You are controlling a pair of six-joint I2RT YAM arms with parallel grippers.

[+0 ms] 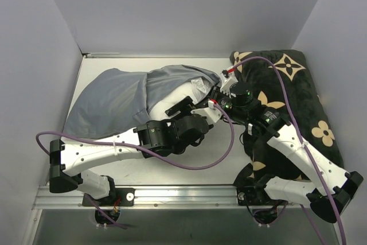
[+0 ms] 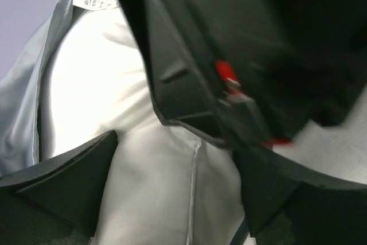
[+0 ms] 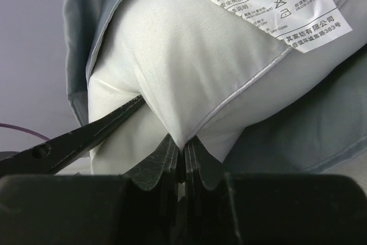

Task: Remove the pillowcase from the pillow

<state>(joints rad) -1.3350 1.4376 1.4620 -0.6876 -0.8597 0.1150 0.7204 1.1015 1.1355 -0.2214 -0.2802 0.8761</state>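
Extraction in hand: toward the far edge of the desk (image 1: 172, 176), the right gripper (image 3: 184, 156) pinches shut on an exposed corner of the pillow (image 3: 189, 55); the left gripper (image 2: 178, 153) gapes wide beside it. Next, clamp the pillow with the left gripper and pull apart

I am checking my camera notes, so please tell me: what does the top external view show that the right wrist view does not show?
Only top external: the black cushion with beige flower motifs and the whole soft blue-grey fabric pillowcase. Only right wrist: the print on the white care label, and the right tool shut on a corner of the plump white pillow. Both: that pillow sticking out of the pillowcase.
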